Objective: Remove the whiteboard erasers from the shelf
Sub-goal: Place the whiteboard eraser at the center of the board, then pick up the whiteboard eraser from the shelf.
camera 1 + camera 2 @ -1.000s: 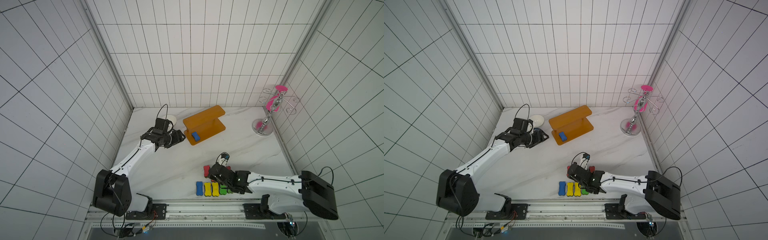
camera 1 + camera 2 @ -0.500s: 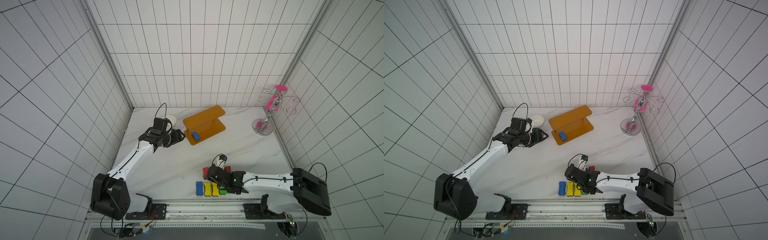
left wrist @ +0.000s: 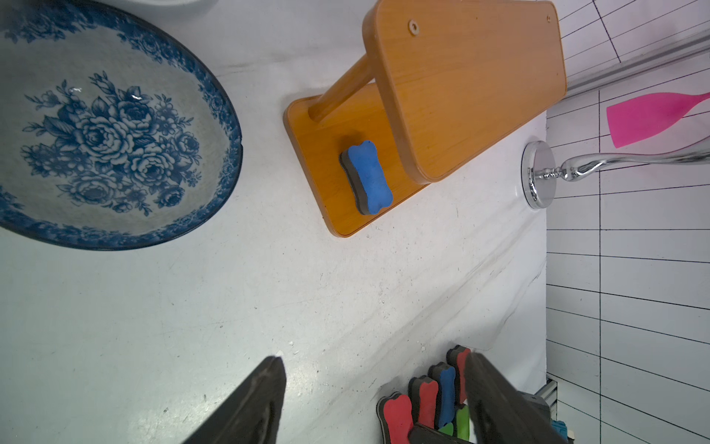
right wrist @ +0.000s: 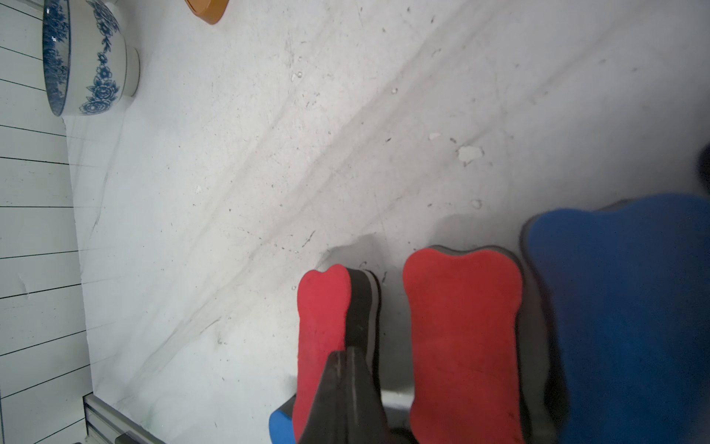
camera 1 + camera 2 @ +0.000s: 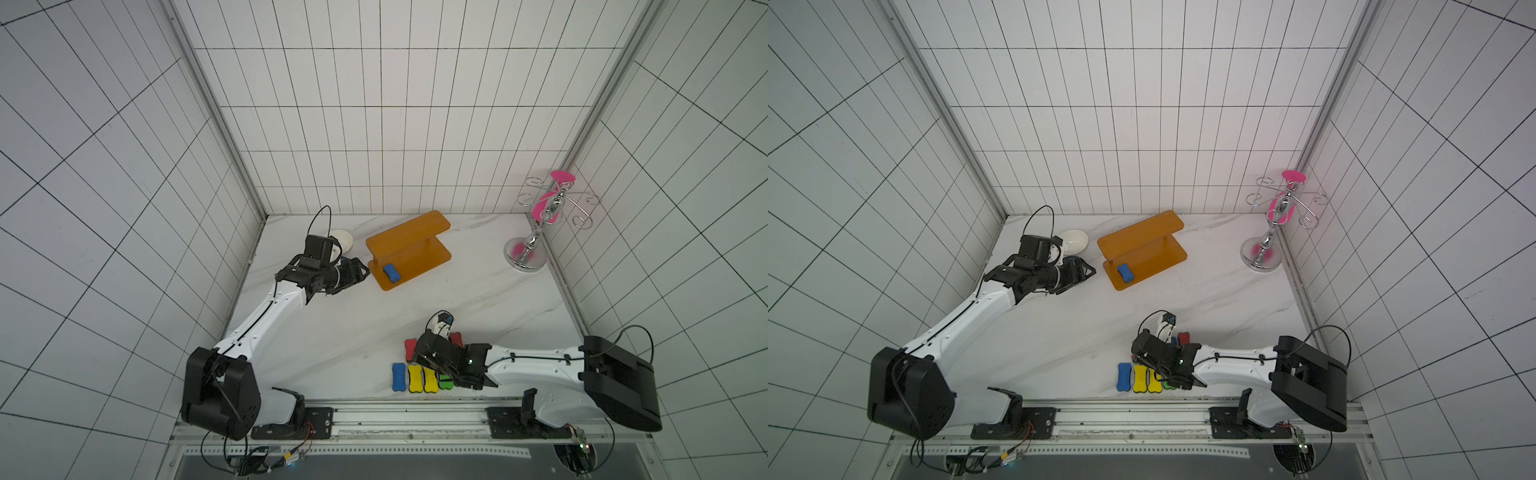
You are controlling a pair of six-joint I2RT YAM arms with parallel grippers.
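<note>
**Ana:** How does the left arm stand?

**Ben:** It rises from its base at the front left and leans toward the back of the table (image 5: 332,332). The wrist is tilted down, and the left end effector (image 5: 360,272) points at the near end of the shelf (image 5: 409,232), just short of it. In the left wrist view its dark fingers (image 3: 265,396) stand wide apart, open.

**Ana:** And the containers?

**Ben:** A white bowl (image 5: 343,237) sits behind that wrist, near the back wall. Another bowl, blue-flowered inside, shows in the left wrist view. On the shelf's lower board lies one blue eraser (image 5: 391,273), flat, at the end nearest the left end effector.

**Ana:** The right arm?

**Ben:** It stretches low along the front of the table, reaching leftward from its base. The right end effector (image 4: 345,361) is closed on itself. Its tip is over the dark felt side of a red eraser (image 4: 322,326); whether it touches cannot be told. A second red eraser (image 4: 461,346) lies flat just beside it, then a further blue eraser (image 4: 634,307). A row of erasers (image 5: 414,378), blue, two yellow and green, lies by the front edge, the green one partly under the wrist.

**Ana:** Farthest right?

**Ben:** The chrome hook stand (image 5: 525,253) is in the back corner, with a pink spatula (image 5: 544,208) hanging on it
</note>
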